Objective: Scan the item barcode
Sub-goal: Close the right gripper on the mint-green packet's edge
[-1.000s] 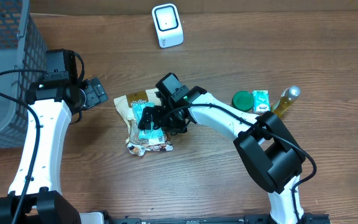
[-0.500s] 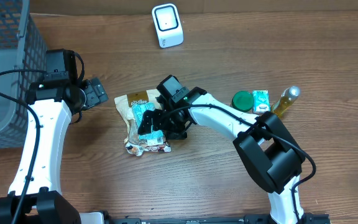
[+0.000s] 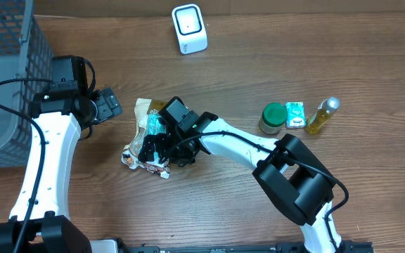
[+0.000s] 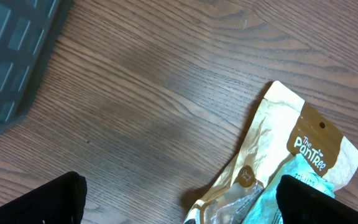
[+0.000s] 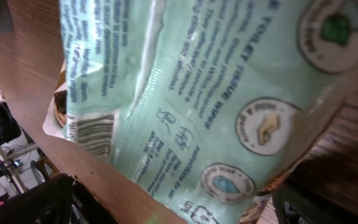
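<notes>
Overhead puts your right gripper (image 3: 153, 145) down on the teal wipes pack (image 3: 152, 125), which lies on a tan snack pouch (image 4: 272, 155) mid-table, well apart from the white scanner (image 3: 189, 28). Right wrist view: fingers spread wide with the pack between them and its barcode (image 5: 92, 127) showing; you can't tell whether they touch it. Your left gripper (image 3: 110, 105) hangs wide and empty just left of the pouch.

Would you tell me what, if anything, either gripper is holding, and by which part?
Nothing is held. The left gripper is open and empty; the right gripper has its open jaws straddling the wipes pack, unclamped.
</notes>
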